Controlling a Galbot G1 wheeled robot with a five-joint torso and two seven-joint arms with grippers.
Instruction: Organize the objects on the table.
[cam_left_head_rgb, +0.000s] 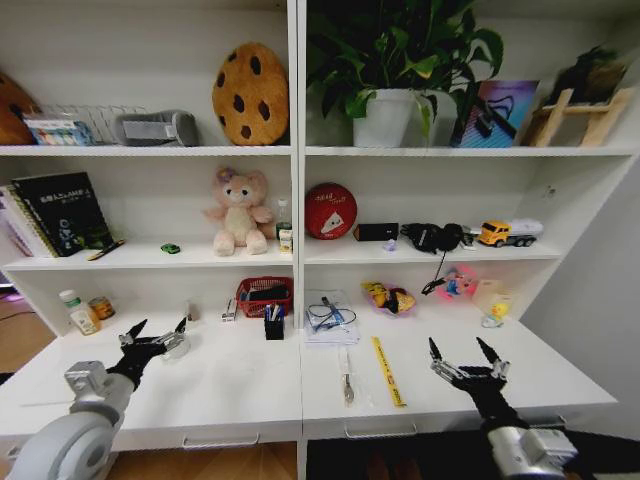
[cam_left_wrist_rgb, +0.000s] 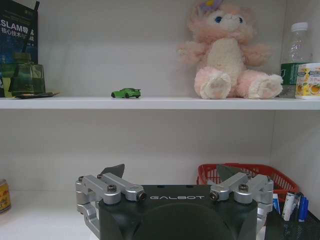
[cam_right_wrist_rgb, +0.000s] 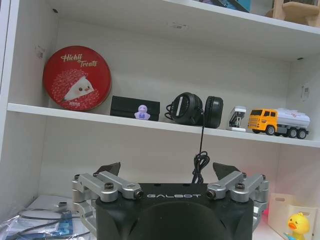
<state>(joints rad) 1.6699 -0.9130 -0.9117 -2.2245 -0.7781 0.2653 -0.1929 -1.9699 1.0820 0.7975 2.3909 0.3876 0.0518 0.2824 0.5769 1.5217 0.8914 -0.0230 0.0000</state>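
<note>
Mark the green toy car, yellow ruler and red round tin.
green toy car (cam_left_wrist_rgb: 126, 93), left wrist view, middle of the body.
yellow ruler (cam_left_head_rgb: 387, 369), head view, mid-length of the strip.
red round tin (cam_right_wrist_rgb: 76, 78), right wrist view, centre of the lid face.

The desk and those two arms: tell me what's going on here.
Nothing is being held yet. The left gripper hovers open over the left end of the white desk, near a red basket and a black pen holder. The right gripper hovers open over the right end, beside a yellow ruler lying flat on the desk. A green toy car sits on the shelf above, beside a pink plush bear.
</note>
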